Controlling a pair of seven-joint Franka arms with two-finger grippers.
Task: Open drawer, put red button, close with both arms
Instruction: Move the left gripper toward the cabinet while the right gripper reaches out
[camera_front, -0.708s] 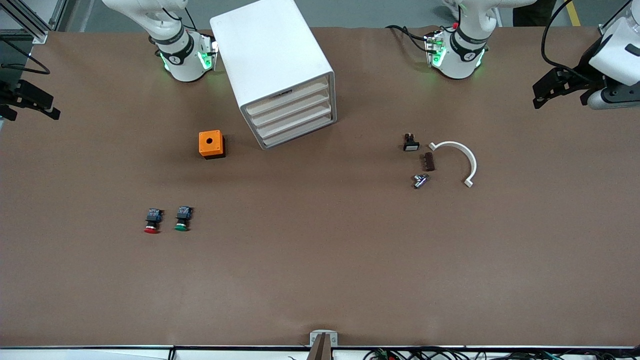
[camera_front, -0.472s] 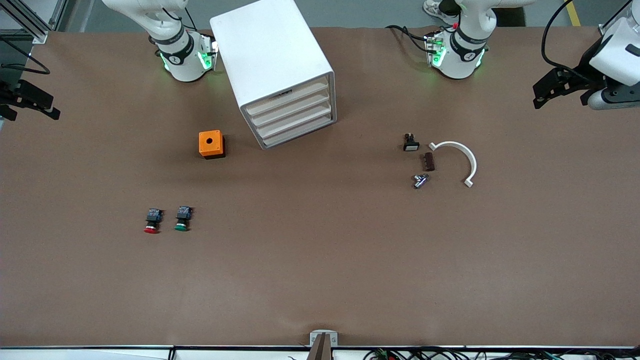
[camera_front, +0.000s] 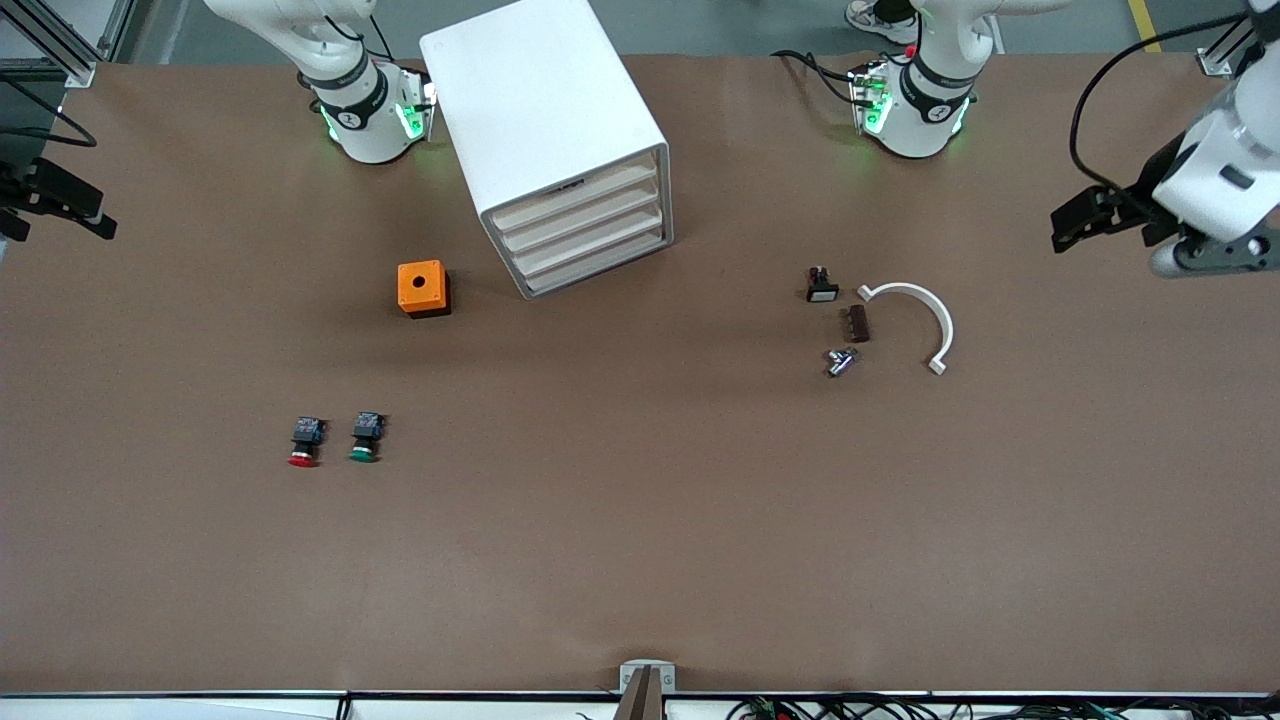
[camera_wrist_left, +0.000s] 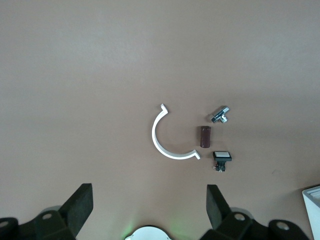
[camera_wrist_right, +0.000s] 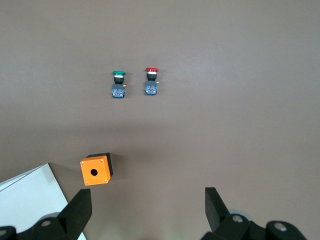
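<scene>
The white cabinet (camera_front: 545, 120) stands near the robot bases, its four drawers (camera_front: 585, 232) all shut. The red button (camera_front: 303, 443) lies on the table beside the green-capped one (camera_front: 365, 438), nearer the front camera than the orange box (camera_front: 422, 288). The right wrist view shows the red button (camera_wrist_right: 151, 81), the green one (camera_wrist_right: 118, 84) and the orange box (camera_wrist_right: 96, 170). My right gripper (camera_front: 95, 222) (camera_wrist_right: 147, 202) is open and empty, high over the right arm's end of the table. My left gripper (camera_front: 1065, 228) (camera_wrist_left: 149, 200) is open and empty, high over the left arm's end.
A white curved piece (camera_front: 925, 312) (camera_wrist_left: 167, 147), a brown block (camera_front: 858, 323) (camera_wrist_left: 205, 136), a metal fitting (camera_front: 840, 361) (camera_wrist_left: 220, 115) and a small black switch (camera_front: 822, 287) (camera_wrist_left: 221, 159) lie toward the left arm's end. A cabinet corner shows in both wrist views (camera_wrist_left: 314, 200) (camera_wrist_right: 25, 200).
My left arm's hand has swung lower in the front view and slightly toward the table's middle. The right arm and all objects have not moved.
</scene>
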